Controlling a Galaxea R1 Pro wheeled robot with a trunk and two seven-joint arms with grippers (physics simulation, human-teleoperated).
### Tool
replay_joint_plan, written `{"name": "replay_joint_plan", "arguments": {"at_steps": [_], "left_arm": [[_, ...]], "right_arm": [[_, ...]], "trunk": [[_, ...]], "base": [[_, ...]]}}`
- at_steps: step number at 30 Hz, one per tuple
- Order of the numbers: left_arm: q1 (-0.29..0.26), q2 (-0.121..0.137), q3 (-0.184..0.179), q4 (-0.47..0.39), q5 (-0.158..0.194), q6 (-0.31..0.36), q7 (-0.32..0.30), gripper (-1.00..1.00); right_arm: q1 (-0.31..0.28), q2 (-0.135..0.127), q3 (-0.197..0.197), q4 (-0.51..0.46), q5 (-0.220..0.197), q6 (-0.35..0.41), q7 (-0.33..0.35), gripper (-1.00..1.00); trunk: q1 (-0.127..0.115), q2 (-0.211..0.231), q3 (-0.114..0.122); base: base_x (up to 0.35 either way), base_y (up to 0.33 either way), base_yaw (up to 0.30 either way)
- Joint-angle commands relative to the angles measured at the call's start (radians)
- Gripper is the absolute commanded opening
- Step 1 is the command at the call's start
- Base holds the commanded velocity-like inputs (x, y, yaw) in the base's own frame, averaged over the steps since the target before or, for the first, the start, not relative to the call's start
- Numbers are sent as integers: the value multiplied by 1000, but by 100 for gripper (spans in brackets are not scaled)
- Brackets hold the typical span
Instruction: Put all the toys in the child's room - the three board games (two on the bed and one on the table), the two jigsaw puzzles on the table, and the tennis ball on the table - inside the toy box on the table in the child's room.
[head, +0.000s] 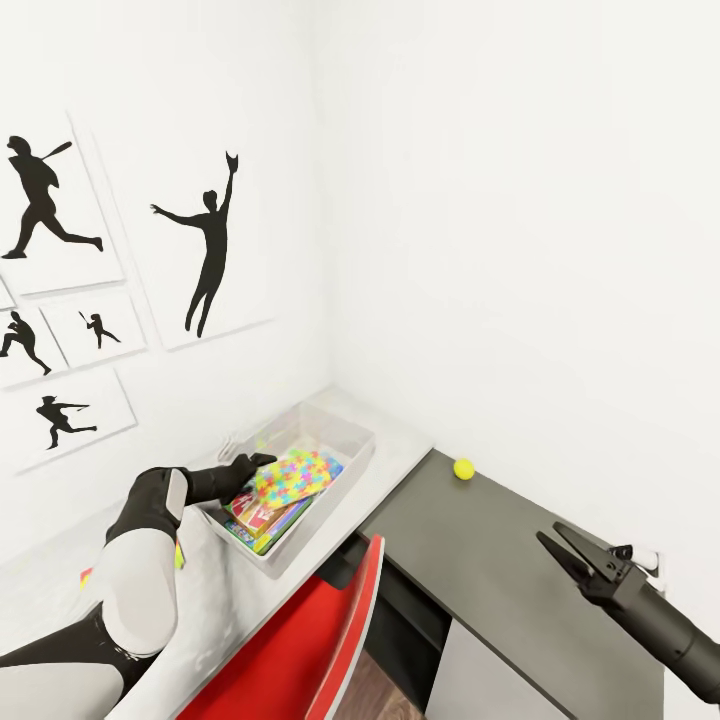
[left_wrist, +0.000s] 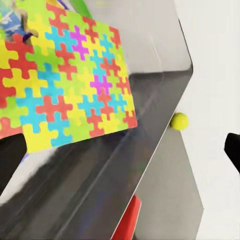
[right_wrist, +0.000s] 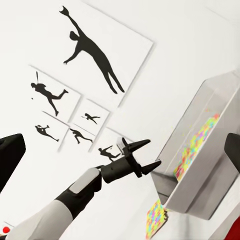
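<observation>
One toy box (head: 352, 432) holds one jigsaw puzzle (head: 296, 474) over a stack of game boxes (head: 262, 520), their number unclear. One tennis ball (head: 463, 468), six silhouette pictures (head: 205, 240), one red chair (head: 300, 650), two end effectors: left (head: 262, 461), right (head: 556, 545).

Table (head: 400, 450) bears toy box (head: 345, 470); shelf unit (head: 480, 560), tennis ball (head: 463, 468).
</observation>
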Motion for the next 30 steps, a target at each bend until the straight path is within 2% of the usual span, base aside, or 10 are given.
{"name": "replay_joint_plan", "arguments": {"at_steps": [1,10,16,21,23,24,25,26,29,30], "left_arm": [[-2,-1,8,-2,-10,4,-8,100],[-2,1,13,-2,-10,5,-9,100],[-2,13,38,-3,-6,20,-44,100],[-1,75,31,-9,8,63,-236,100],[6,125,16,-10,6,70,-374,100],[14,152,-4,-11,5,70,-442,100],[18,167,-17,-12,5,70,-475,100],[27,200,-50,-12,4,69,-541,100],[47,253,-109,-13,4,63,-641,100],[65,286,-152,-13,4,50,-717,100]], "right_arm": [[-1,0,-3,0,-1,5,2,100],[-1,0,-5,0,0,5,2,100],[-1,-1,-6,0,0,5,2,100],[-1,-1,-7,0,0,5,2,100],[-1,-1,-7,0,0,5,2,100],[-1,-1,-7,0,0,5,2,100],[-1,-1,-7,0,0,5,2,100],[-1,-1,-7,0,0,5,2,100],[-1,-1,-7,0,0,5,2,100],[-1,-1,-7,0,-1,5,3,100]], "trunk": [[1,-2,-2],[1,-2,-2],[1,-2,-2],[1,-2,-2],[1,-2,-2],[1,-2,-2],[1,-2,-2],[1,-2,-2],[1,-2,-2],[1,-2,-2]], "base": [[0,0,0],[0,0,0],[0,0,0],[0,0,0],[0,0,0],[0,0,0],[0,0,0],[0,0,0],[0,0,0],[0,0,0]]}}
